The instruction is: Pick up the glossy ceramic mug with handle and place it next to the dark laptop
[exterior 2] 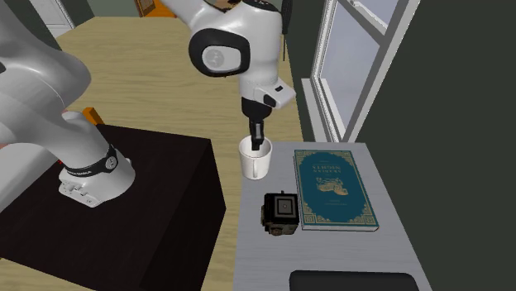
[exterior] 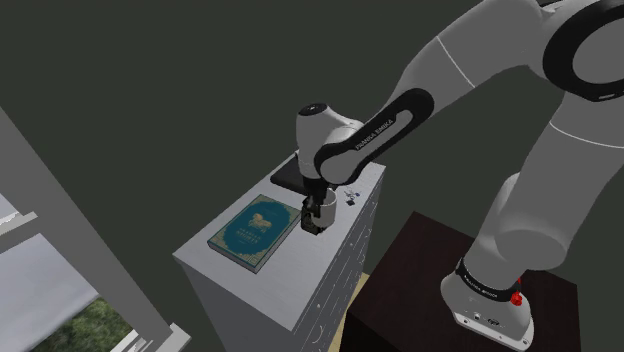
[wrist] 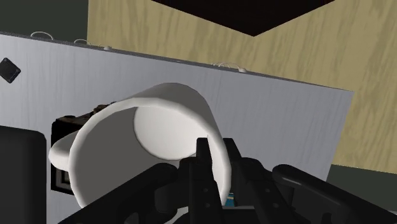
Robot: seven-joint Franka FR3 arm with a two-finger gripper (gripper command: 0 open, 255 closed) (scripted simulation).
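End effector (exterior 2: 257,142) vertical, downward, tight on rim of white mug (exterior 2: 255,164).

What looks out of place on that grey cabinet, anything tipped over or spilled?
Nothing is spilled or broken. The white mug is held upright in the air, above the cabinet top, with the claw pinching its rim. The teal book lies flat on the cabinet.
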